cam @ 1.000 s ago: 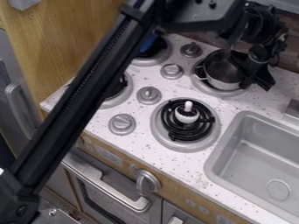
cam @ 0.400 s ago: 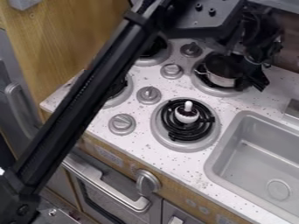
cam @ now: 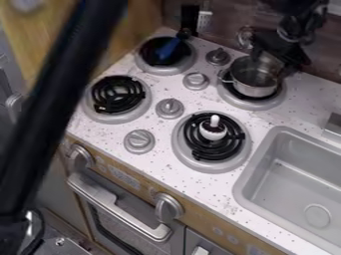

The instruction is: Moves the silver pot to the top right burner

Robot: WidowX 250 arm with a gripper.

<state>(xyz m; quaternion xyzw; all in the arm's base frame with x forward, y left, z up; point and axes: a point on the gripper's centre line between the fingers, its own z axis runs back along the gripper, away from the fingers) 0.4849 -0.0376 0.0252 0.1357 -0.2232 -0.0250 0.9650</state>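
Note:
The silver pot [cam: 254, 82] stands upright on the top right burner [cam: 250, 104], its small loop handle at its left side. My gripper [cam: 286, 57] is at the pot's far right side, overlapping the view of its back rim; whether they touch is unclear.
A white and dark knobbed object [cam: 213, 129] sits on the lower right burner. A blue utensil [cam: 170, 48] lies over the top left burner. The lower left burner [cam: 118, 94], silver stove knobs [cam: 170, 108] and the sink [cam: 244, 184] are nearby.
My gripper has gone up and back from the pot's right side. The arm's long link has swung left, uncovering the left burners. The pot has stayed about where it was on the burner.

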